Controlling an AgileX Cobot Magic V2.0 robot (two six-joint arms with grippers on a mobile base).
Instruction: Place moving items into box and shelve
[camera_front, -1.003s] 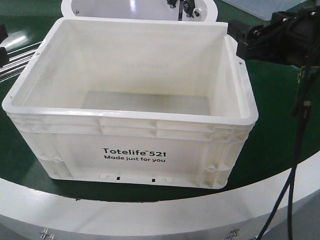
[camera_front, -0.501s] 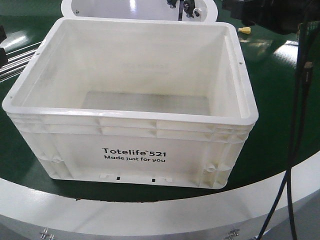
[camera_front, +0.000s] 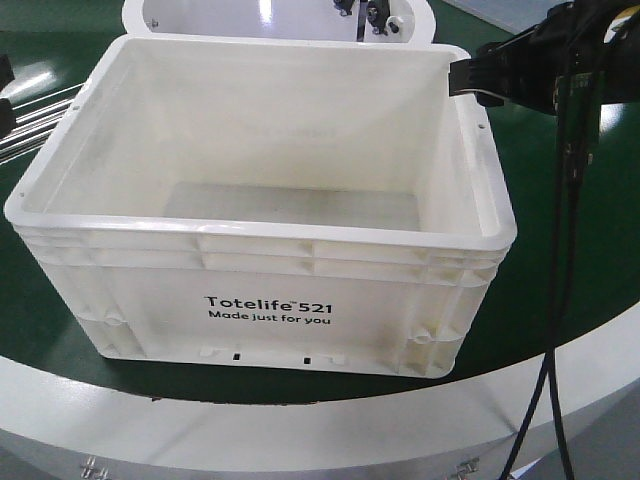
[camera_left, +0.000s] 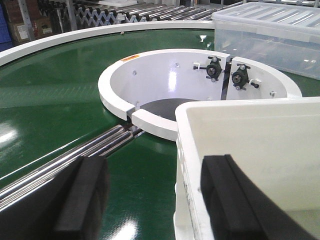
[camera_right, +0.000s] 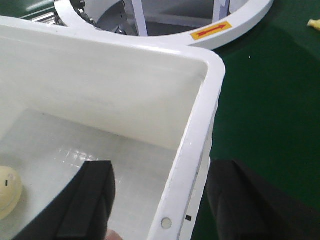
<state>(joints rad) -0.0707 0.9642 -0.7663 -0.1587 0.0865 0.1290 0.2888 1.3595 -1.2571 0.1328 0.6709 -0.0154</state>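
Left pincer (camera_left: 154, 192): jaws apart, clear of the box, to the left of its left end wall.
Box: 1, on the green worktop (camera_front: 560, 250), long axis left-right.
On the box floor: 1 cream toy food (camera_right: 7, 192).
Right pincer (camera_right: 160, 200): apart, astride the right end wall.
Beyond the box: 1 small yellow piece (camera_right: 313, 23).
Judgement: no two-ended clamp comes next.

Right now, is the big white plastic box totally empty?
No, a cream-yellow rounded toy lies on the floor of the white plastic box, in the right wrist view.
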